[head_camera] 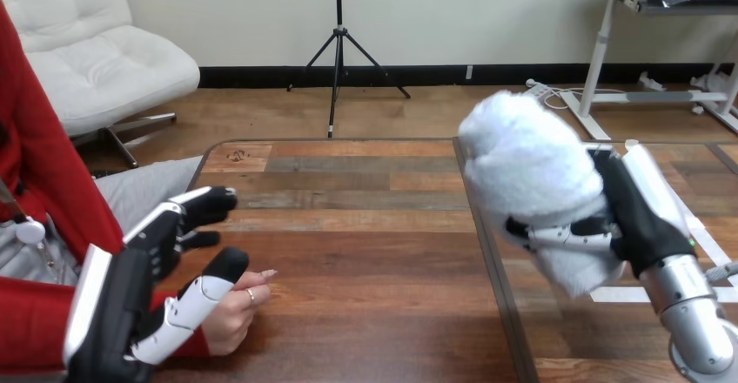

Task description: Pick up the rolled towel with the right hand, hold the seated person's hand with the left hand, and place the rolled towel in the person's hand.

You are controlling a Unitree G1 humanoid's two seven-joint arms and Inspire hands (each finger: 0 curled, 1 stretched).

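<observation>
This looks like a robotics lab or test space rather than a home. The wooden table (365, 191) is the centre of it. Its top is joined from two panels with a dark strip (487, 244) between them, and white tape (620, 294) is stuck in straight lines on the table's right part. Above that right part, the robot's right hand (640, 218) is wrapped round a rolled towel (531, 165). At the table's left edge the left hand (148, 261), fingers loosely extended, lies over the person's hand (235, 309); the person sits at that side of the table.
</observation>
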